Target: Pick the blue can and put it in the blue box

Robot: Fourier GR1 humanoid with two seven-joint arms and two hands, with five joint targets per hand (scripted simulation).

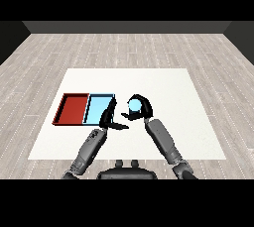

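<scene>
- Head view: the right hand (141, 108) has its fingers and thumb curled round the blue can (134, 105), which seems to be held just clear of the white table (173, 97), though from here I can't be sure it is lifted.
- The can looks upright, its pale top showing between the fingers.
- The light blue tray (98, 108) lies to the left of the can, close by, with the red tray (72, 109) touching its far side.
- The left hand (110, 118) sits between can and blue tray, fingers straight, holding nothing, at the tray's near right corner.
- I'd judge the carry runs leftward, past that idle hand.
</scene>
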